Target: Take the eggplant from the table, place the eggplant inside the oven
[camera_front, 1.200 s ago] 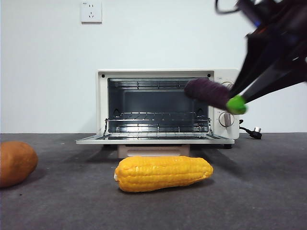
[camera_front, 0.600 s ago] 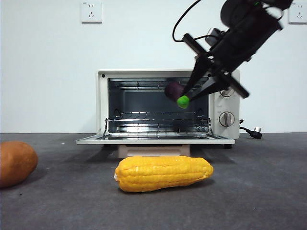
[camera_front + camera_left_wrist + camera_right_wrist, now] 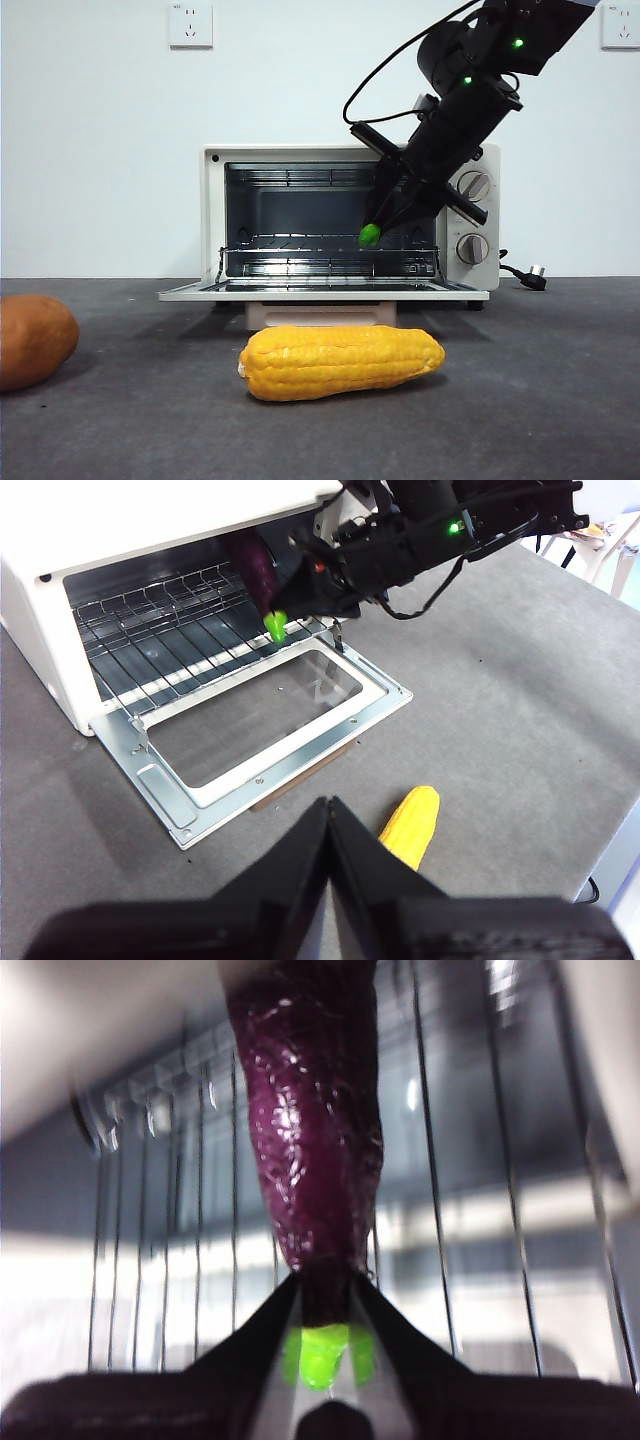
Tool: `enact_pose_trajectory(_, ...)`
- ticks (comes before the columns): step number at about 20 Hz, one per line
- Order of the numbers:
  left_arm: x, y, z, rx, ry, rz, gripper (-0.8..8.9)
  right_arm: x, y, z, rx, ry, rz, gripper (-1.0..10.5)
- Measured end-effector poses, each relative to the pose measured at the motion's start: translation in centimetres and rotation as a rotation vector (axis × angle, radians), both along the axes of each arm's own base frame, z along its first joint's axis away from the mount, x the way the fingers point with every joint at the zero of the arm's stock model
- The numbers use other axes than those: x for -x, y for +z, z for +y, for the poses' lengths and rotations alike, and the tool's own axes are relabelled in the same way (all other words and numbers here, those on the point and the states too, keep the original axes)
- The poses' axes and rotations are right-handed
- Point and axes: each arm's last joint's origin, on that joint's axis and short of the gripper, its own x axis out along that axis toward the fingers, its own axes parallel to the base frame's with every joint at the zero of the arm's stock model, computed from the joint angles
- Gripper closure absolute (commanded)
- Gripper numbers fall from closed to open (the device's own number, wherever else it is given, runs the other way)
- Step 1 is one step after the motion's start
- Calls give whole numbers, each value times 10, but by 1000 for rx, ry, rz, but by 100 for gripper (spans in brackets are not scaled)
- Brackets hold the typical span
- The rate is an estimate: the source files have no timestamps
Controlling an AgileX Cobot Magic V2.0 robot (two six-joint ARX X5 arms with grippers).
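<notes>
Since a second earlier the right end effector [image 3: 322, 1300] had carried the eggplant [image 3: 315, 1130] leftward into the oven [image 3: 212, 215], above its rack, clamped near the green stem; it looked light, stiff, slightly slick.

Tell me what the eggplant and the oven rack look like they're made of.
The eggplant, held in the right claw, looks like molded plastic or foam: dark purple skin with a fine crinkled texture and small glints, and a bright green stem end. It could be film-wrapped; I can't tell. The oven rack looks like bare metal wire, with thin silvery bars that catch bright reflections.
</notes>
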Motion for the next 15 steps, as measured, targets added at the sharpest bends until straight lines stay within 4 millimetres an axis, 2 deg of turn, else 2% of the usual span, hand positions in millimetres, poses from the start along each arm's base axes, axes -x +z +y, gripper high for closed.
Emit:
enact_pose_trajectory(4,0,0,0,-1,0,2,819,0,1,3,32,-43,-27,941)
enact_pose_trajectory(5,0,0,0,-1,0,3,819,0,1,3,37,-48,-27,904)
enact_pose_trajectory(7,-1,0,0,-1,0,4,819,0,1,3,42,-45,-30,743)
enact_pose_trajectory(8,-1,-1,0,-1,0,4,819,0,1,3,43,-46,-31,716)
enact_pose_trajectory(14,0,-1,-3,-2,-19,5,819,1,0,3,51,-45,-21,715)
enact_pose_trajectory(15,0,-1,-3,-2,-19,7,819,1,0,3,52,-44,-21,674)
